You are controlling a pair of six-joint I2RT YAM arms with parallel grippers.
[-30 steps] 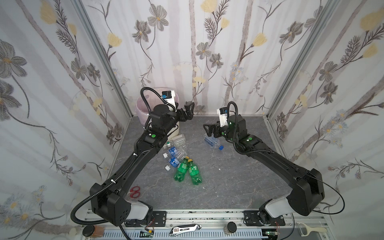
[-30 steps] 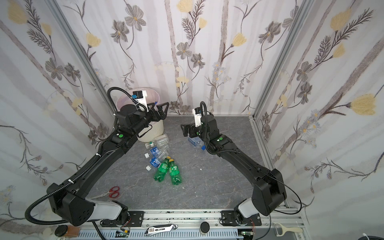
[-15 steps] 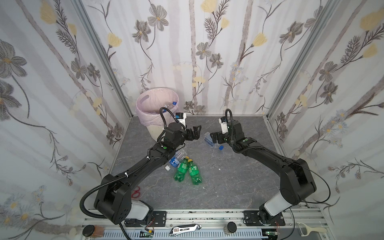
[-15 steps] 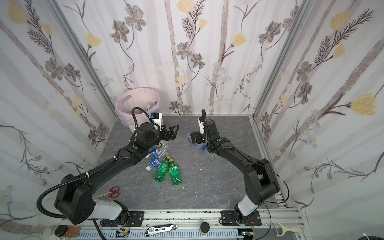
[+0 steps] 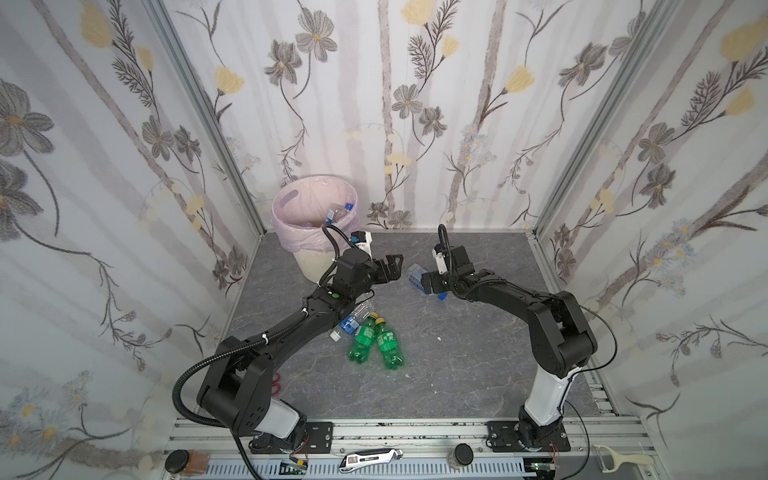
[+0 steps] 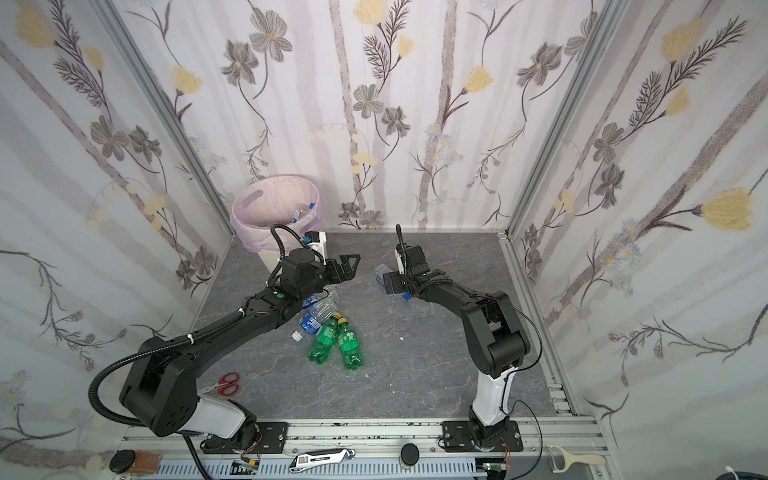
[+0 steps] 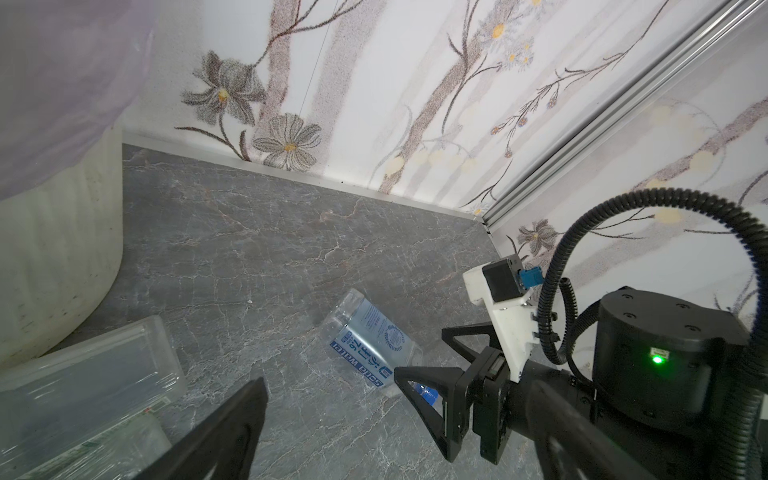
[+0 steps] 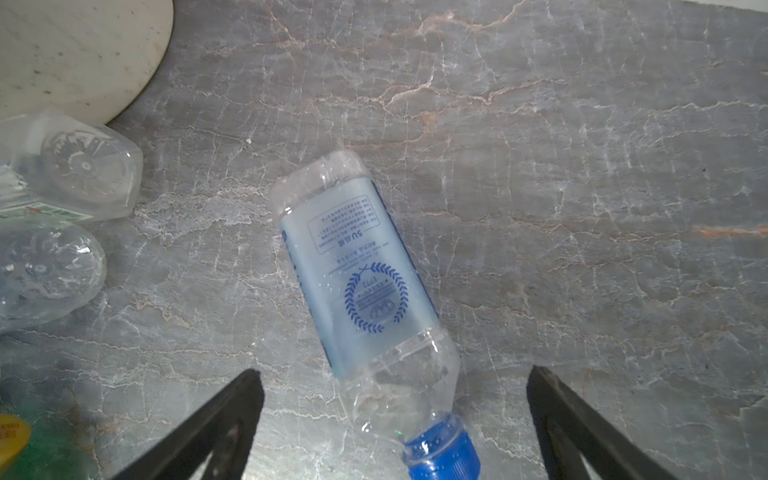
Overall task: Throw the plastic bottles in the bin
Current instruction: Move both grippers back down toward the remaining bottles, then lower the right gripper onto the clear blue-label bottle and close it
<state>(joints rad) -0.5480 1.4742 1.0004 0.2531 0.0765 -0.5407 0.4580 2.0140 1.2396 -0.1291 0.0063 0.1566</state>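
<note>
The right pincer (image 8: 395, 374) is released, its two black fingers (image 8: 249, 390) spread wide over the grey marbled tabletop (image 8: 582, 166) and gripping nothing. A clear plastic bottle with a pale blue label and a blue screw cap (image 8: 357, 270) lies on its side in the gap, cap end nearest the pincer and base pointing away, slanted rather than square to the fingers. The left pincer (image 5: 392, 266) is likewise released and empty, hanging just across from the right one with that bottle between them. The round cream-white ribbed bin lined with a pink bag (image 5: 307, 264) stands behind the left pincer, well apart from the right pincer, and already has a few bottles in it. Two green bottles with yellow caps (image 5: 374, 343) and some clear bottles (image 5: 347, 326) lie beside and under the left arm. Closing here would probably catch the tapered shoulder, not the flat label, so the thin wall may buckle and the bottle squirt forward or swing in the grip. Carrying it to the bin means crossing the left pincer's space, so the arms could knock together unless the left one gives way. A low swing could also clip the bin's rim and drop the bottle outside.
</note>
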